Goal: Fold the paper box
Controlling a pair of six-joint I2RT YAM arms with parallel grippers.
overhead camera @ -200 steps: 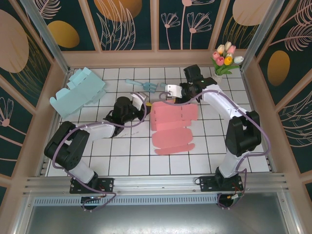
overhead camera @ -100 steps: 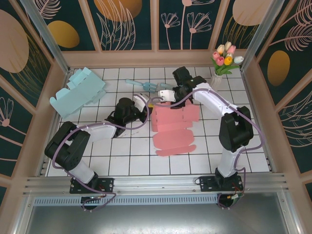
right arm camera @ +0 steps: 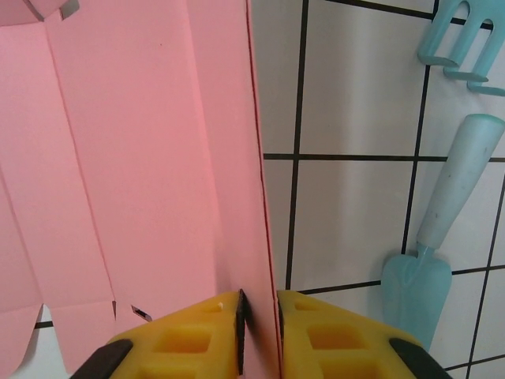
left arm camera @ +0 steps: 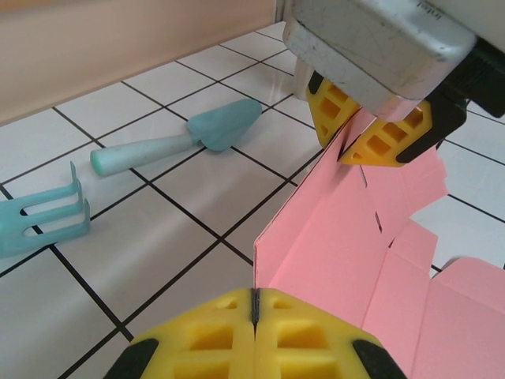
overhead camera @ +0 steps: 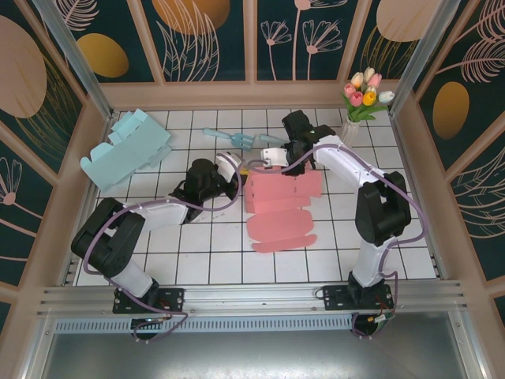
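White-tiled bench (overhead camera: 197, 253): the left hand (left arm camera: 254, 309) is pinched fully closed on an edge of the pink paper box (left arm camera: 323, 253). The right hand (right arm camera: 259, 312), part open, straddles its raised panel. Lettering on that hand's grey casing (left arm camera: 371, 47) is unreadable.

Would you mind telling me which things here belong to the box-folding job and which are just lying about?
In the job: pink paper box; left gripper, shut on its raised panel, and right gripper, part open around it.
Lying about: teal paper box; trowel; rake; tulips.

Behind the paper box (left arm camera: 339, 253), a trowel (left arm camera: 213, 130) beside a rake (left arm camera: 39, 221)
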